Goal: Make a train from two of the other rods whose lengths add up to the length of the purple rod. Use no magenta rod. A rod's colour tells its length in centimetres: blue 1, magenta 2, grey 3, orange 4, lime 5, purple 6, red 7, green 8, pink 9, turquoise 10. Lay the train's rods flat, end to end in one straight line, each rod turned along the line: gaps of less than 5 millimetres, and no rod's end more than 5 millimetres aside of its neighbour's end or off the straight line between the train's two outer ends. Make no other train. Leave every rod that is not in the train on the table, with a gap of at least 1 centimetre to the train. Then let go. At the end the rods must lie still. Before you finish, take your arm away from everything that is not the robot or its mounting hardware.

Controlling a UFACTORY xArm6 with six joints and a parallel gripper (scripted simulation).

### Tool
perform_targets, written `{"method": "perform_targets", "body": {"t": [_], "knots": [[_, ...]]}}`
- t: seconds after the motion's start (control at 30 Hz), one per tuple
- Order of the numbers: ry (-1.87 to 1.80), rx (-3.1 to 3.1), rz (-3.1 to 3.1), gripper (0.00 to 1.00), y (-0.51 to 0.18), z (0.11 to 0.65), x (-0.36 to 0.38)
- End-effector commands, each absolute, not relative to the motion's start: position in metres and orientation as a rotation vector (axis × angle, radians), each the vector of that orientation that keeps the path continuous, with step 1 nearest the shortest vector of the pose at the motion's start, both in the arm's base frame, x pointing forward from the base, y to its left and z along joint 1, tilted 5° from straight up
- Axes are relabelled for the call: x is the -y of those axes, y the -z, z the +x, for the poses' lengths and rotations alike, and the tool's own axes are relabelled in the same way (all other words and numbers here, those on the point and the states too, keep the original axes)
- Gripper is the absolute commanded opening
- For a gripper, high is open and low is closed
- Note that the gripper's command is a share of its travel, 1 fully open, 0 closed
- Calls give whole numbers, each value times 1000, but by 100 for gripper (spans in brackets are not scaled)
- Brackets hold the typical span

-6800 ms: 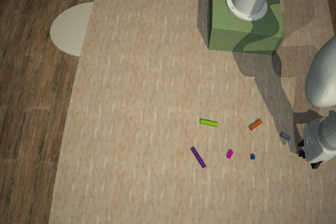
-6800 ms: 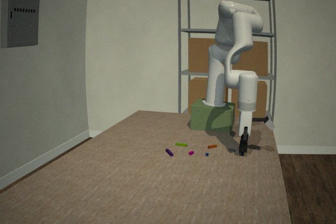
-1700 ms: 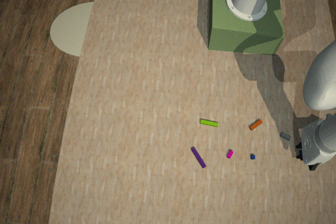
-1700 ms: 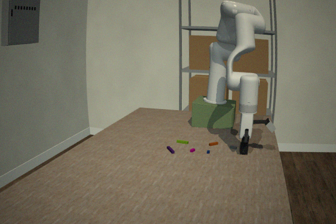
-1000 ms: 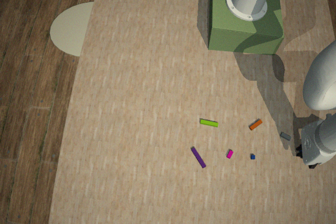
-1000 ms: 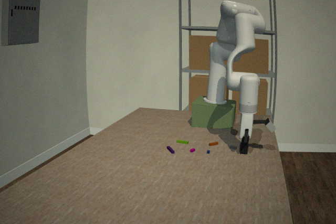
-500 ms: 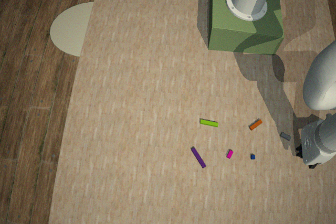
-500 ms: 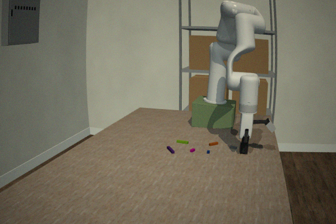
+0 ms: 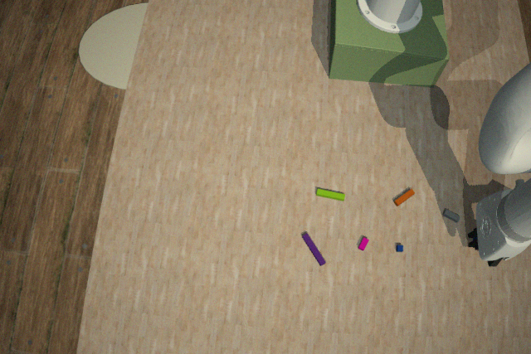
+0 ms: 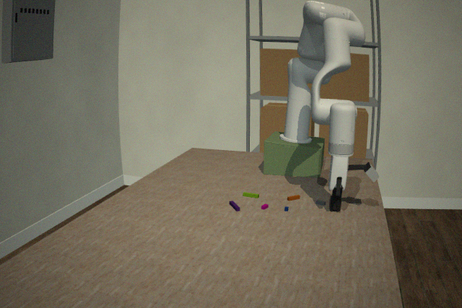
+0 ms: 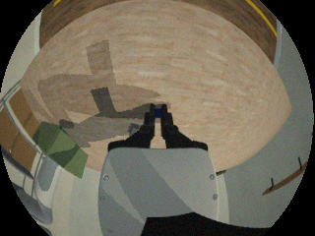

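My gripper (image 9: 482,251) (image 10: 334,205) (image 11: 157,111) is down at the table near its right edge, shut on a small blue rod (image 11: 157,113) that shows only in the wrist view. A second blue rod (image 9: 399,247) (image 10: 286,208) lies loose to the left of the gripper. The purple rod (image 9: 313,248) (image 10: 234,205) lies at a slant further left. The lime rod (image 9: 330,194) (image 10: 250,195), orange rod (image 9: 403,196) (image 10: 293,198), magenta rod (image 9: 362,243) (image 10: 264,206) and grey rod (image 9: 450,215) (image 10: 320,202) lie apart from one another. The grey rod is closest to the gripper.
The arm stands on a green block (image 9: 386,50) (image 10: 292,157) at the back of the table. The table's right edge runs close to the gripper. A metal shelf with boxes (image 10: 313,73) stands behind the table.
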State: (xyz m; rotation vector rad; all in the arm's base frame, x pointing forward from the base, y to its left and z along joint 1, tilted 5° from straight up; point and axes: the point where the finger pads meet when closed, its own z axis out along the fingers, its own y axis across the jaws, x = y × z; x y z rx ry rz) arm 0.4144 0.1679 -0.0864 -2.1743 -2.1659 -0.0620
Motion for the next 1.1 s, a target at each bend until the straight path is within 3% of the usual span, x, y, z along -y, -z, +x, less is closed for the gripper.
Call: {"method": "perform_targets", "body": {"t": [0.0, 0.4, 1.07], "knots": [[68, 2167, -2175, 4, 80, 416, -168], [68, 2167, -2175, 4, 2, 418, -162], [61, 2027, -2304, 4, -13, 423, -144]]}}
